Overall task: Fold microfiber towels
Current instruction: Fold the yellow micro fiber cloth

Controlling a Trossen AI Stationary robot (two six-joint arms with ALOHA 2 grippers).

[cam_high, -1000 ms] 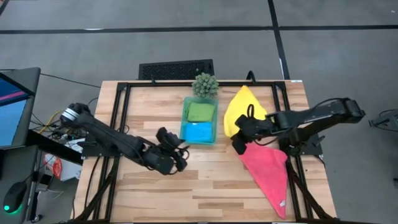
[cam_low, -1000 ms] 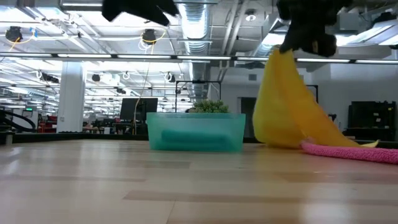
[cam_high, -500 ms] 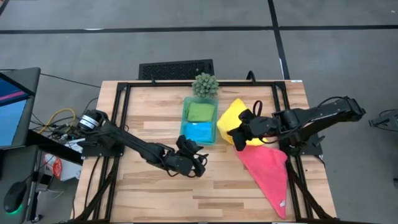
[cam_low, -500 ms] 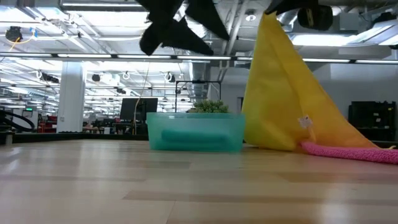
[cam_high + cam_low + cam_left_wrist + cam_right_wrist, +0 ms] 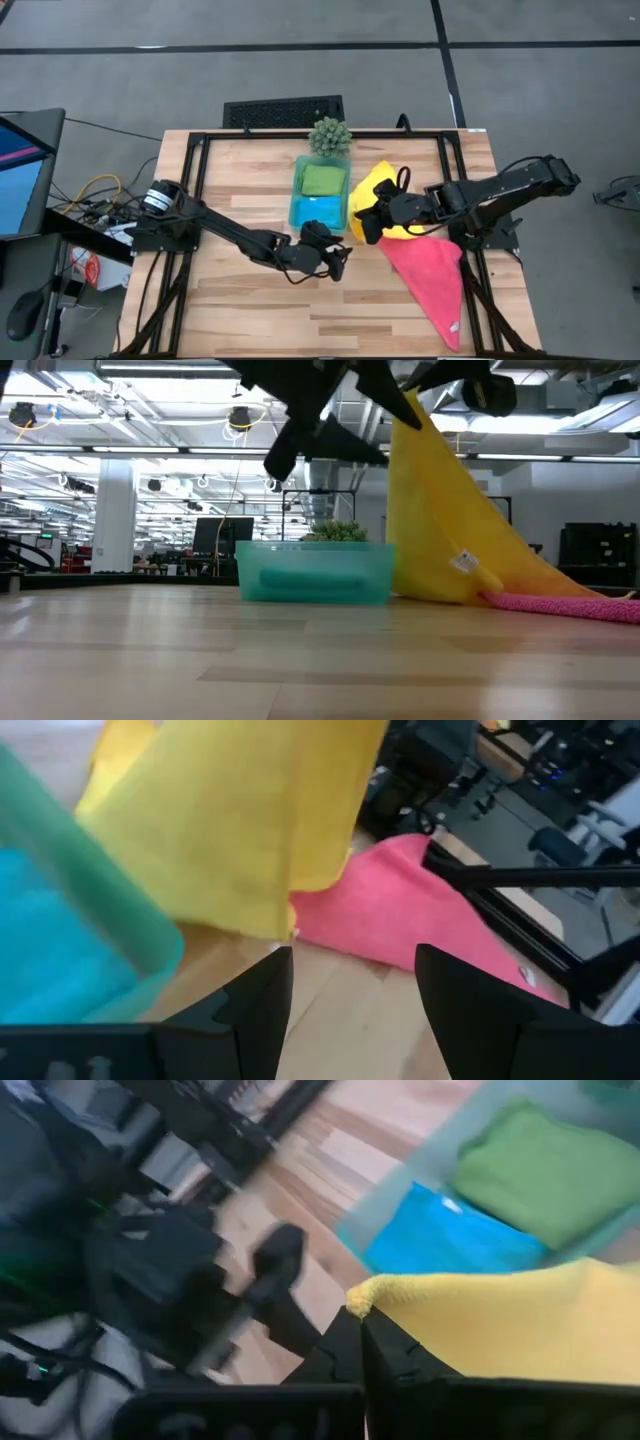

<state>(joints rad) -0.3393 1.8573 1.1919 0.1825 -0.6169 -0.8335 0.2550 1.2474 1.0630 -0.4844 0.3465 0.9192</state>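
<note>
My right gripper (image 5: 366, 222) is shut on the yellow towel (image 5: 386, 192), raised over the table just right of the teal tray (image 5: 346, 205). It also shows in the right wrist view (image 5: 362, 1342). The towel drapes down from it (image 5: 440, 520); its lower part rests on the table beside the pink towel (image 5: 432, 275), which lies flat at the right. My left gripper (image 5: 341, 262) is open and empty near the tray's near right corner, its fingers (image 5: 255, 1010) facing the yellow and pink towels. Folded green (image 5: 323, 179) and blue (image 5: 318, 211) towels lie in the tray. My right gripper pinches a corner of the yellow towel (image 5: 372, 1296) between its two fingers. The fingers come from the table's right side, slanting down. The corner is lifted clear; the cloth slopes down from it in a fairly taut sheet (image 5: 430, 480), with its lower edge on the table.
A small spiky plant (image 5: 330, 135) stands behind the tray at the far edge. Black frame rails (image 5: 195, 190) run along the table's left and right sides. Bare wood (image 5: 240, 310) lies in the near left half of the table.
My right gripper has risen and gone toward the table's left with the yellow corner; the towel has been drawn up into a taller slanted sheet, its lower part staying on the table. My left gripper has travelled toward the table's right, toward the yellow towel.
</note>
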